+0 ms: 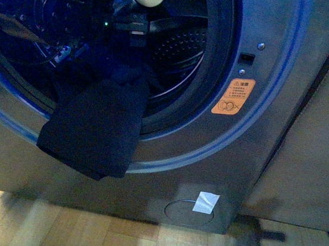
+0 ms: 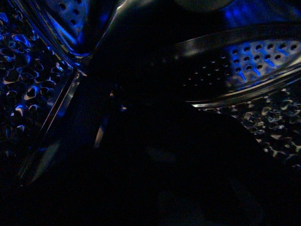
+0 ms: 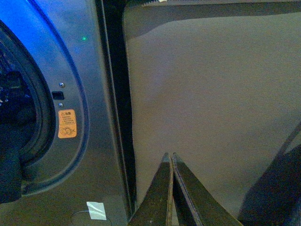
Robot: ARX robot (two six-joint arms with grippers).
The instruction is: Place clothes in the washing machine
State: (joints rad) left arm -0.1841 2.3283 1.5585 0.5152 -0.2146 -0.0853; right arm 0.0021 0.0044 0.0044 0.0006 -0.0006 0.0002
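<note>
A: Since the clothes (image 1: 91, 129) hang half out over the washer (image 1: 257, 146) rim, grab where?
B: At the hanging fold; soft, limp, light. Right claw (image 3: 171, 188) clenched, empty, beside washer; left claw can't tell.

Clothes (image 1: 94, 129): we see one dark navy garment, limp, folded, draped over lower lip of porthole; upper end inside opening, lower end hanging outside down front panel. In right wrist view we catch only dark edge of it (image 3: 9, 176) at porthole rim.

Washing machine (image 1: 255, 164): grey-metallic front-loader, round black-rimmed porthole lit blue, door open, orange sticker beside rim. Perforated steel drum (image 2: 263, 59) shiny, we see it up close in left wrist view.
</note>
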